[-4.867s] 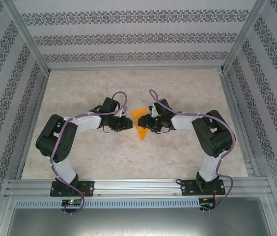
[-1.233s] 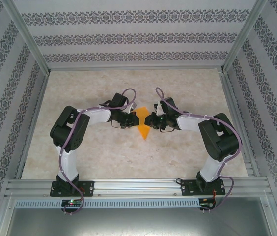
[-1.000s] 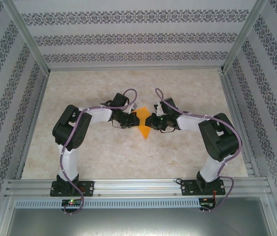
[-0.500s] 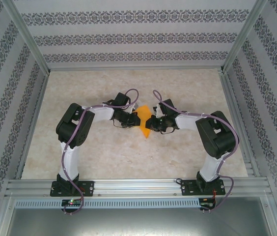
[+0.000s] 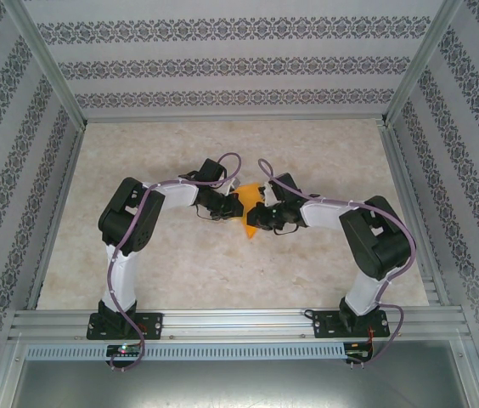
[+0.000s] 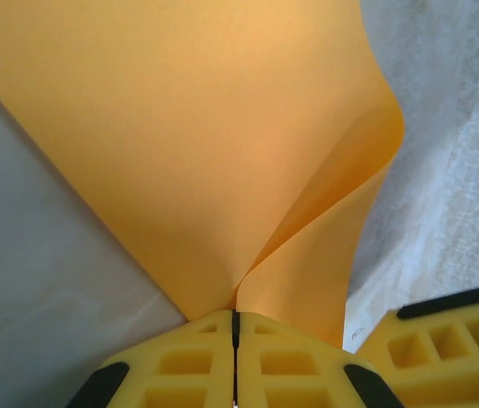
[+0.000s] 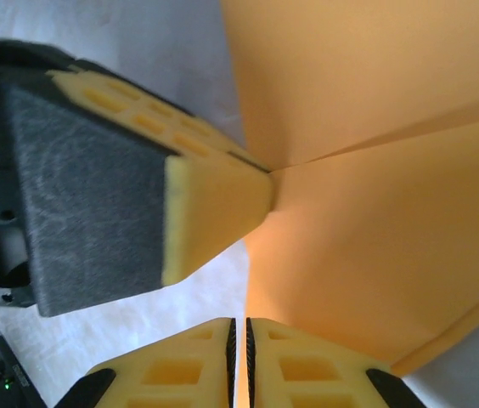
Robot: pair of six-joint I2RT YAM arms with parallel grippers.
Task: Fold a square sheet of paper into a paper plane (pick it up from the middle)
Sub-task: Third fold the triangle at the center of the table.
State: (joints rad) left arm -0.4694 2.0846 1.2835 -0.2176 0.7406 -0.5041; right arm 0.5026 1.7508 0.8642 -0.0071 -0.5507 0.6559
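Note:
The orange sheet of paper [image 5: 242, 207] is folded into a pointed shape and held off the table by the left gripper at mid-table. My left gripper [image 5: 228, 204] is shut on it. In the left wrist view its yellow fingertips [image 6: 235, 316] pinch the paper [image 6: 205, 153] where two layers meet at a crease. My right gripper [image 5: 256, 218] is at the paper's near edge. In the right wrist view its jaws [image 7: 240, 330] are closed to a thin slit with the paper [image 7: 375, 212] beyond the fingertips. The left gripper's finger [image 7: 214, 212] pinches the crease just above.
The marbled tabletop [image 5: 222, 263] lies under the paper. Patterned walls and aluminium frame rails [image 5: 222, 119] enclose the table on three sides. The right gripper's finger [image 6: 443, 340] sits close beside my left fingertips.
The right gripper has barely moved. The left arm has shifted slightly right. The paper between them looks more bunched. Both grippers have closed further.

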